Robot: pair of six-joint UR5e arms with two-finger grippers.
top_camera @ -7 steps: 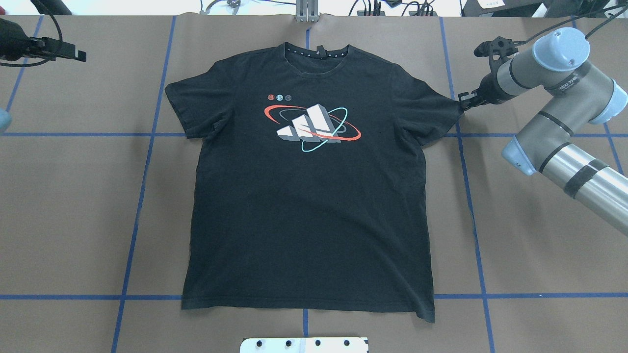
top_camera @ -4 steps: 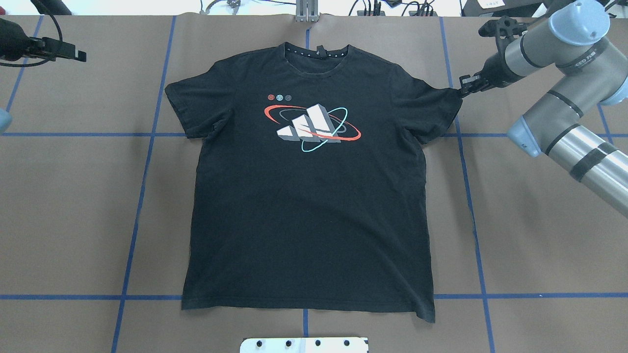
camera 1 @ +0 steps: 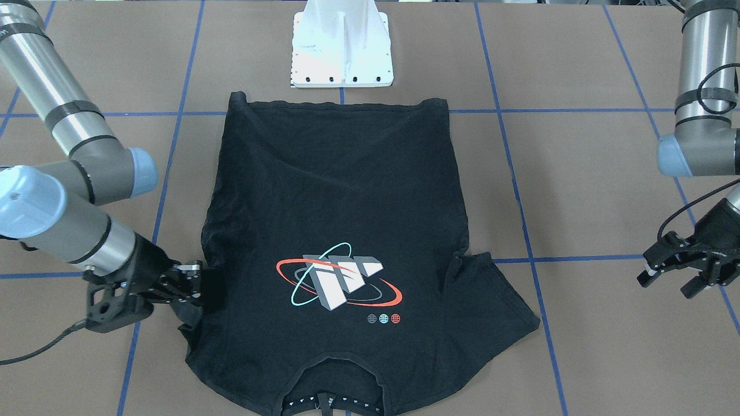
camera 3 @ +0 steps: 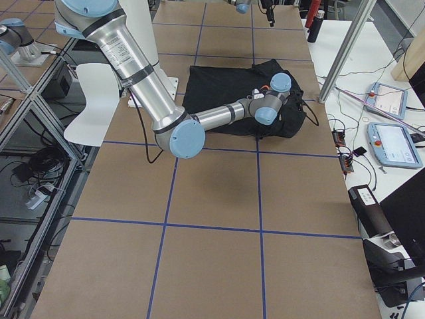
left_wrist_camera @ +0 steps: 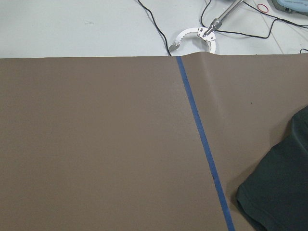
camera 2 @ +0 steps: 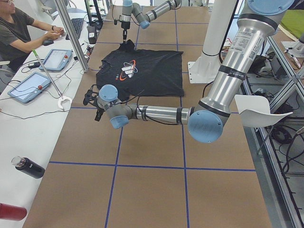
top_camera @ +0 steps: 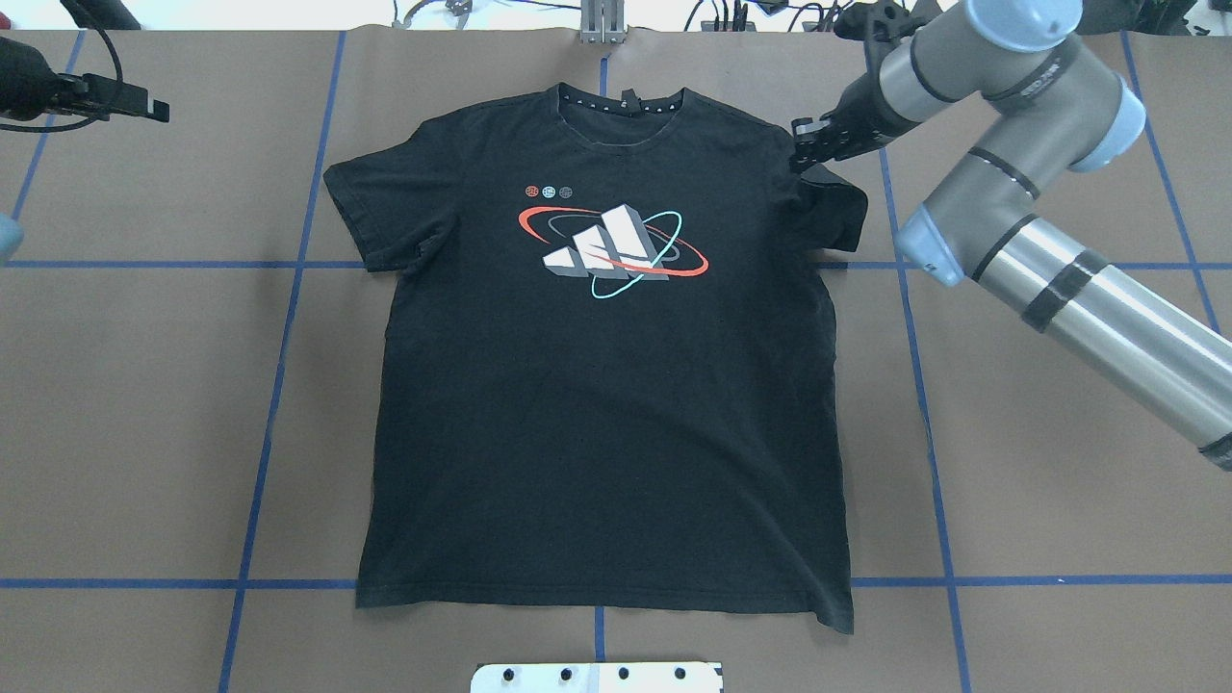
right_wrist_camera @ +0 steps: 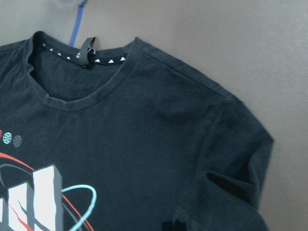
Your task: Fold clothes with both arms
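Black T-shirt (top_camera: 597,404) flat mid surface (top_camera: 144,404), collar far. Right gripper (top_camera: 804,154) clamped on right sleeve (top_camera: 835,207). Risk: thin pinch slips, or pull skews shoulder. Left gripper (camera 1: 670,278) apart, idle far left.

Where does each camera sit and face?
Front-facing: across brown table, facing white pedestal; silver-grey right arm, left arm.
Overhead: behind pedestal, down onto black short-sleeved T-shirt; right arm.
Left side: table end; left arm nearest.
Right side: opposite end; right arm nearest.
Left wrist: table, sleeve; no arm.
Right wrist: collar, other sleeve; no arm.
All show T-shirt.
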